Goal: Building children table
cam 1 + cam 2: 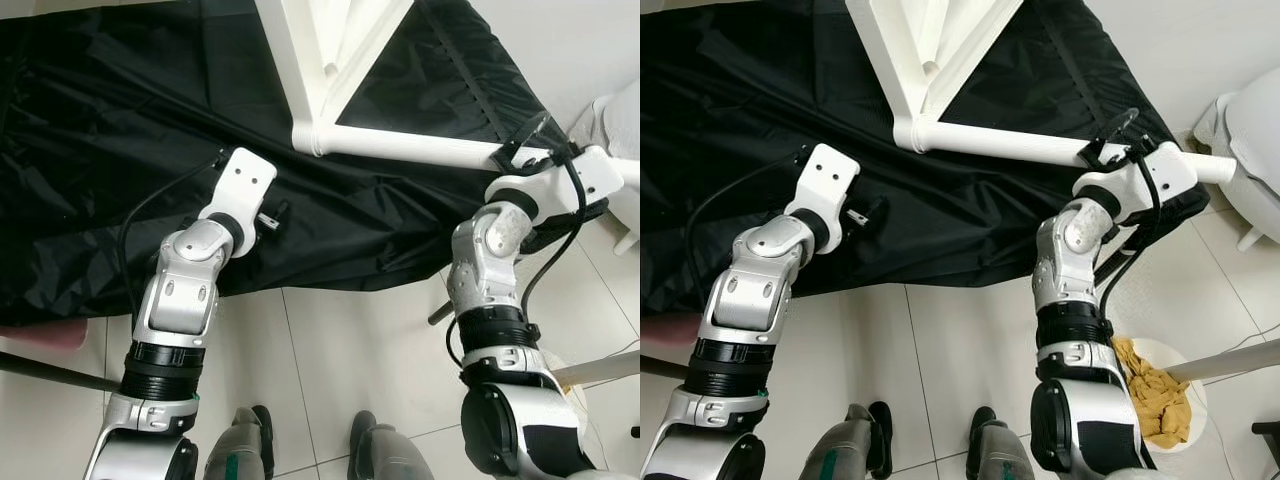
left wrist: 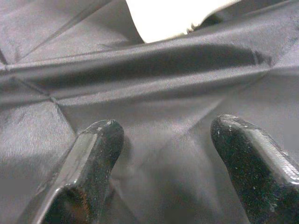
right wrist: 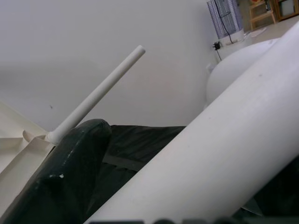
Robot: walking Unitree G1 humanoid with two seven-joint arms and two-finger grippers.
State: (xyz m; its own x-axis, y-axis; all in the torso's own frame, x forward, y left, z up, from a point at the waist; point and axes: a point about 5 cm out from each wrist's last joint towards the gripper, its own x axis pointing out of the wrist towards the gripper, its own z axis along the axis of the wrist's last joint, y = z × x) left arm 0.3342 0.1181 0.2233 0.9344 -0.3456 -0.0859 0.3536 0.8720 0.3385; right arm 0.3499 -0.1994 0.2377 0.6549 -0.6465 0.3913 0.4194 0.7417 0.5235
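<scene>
White plastic table (image 1: pixel 330 60), upside down on black sheeting (image 1: pixel 110 130) in the upper centre of the frame, has one leg (image 1: pixel 420 148) against the open right gripper (image 1: pixel 528 152), seemingly to seat it, while the left gripper (image 2: pixel 163 140) hovers spread apart over the sheeting.

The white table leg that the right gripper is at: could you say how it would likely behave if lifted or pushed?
The white table leg looks like a rigid round tube, so probably stiff. Its smooth surface may slip against the right gripper. Being joined to the tabletop frame, it would likely swing that along rather than roll freely.
</scene>
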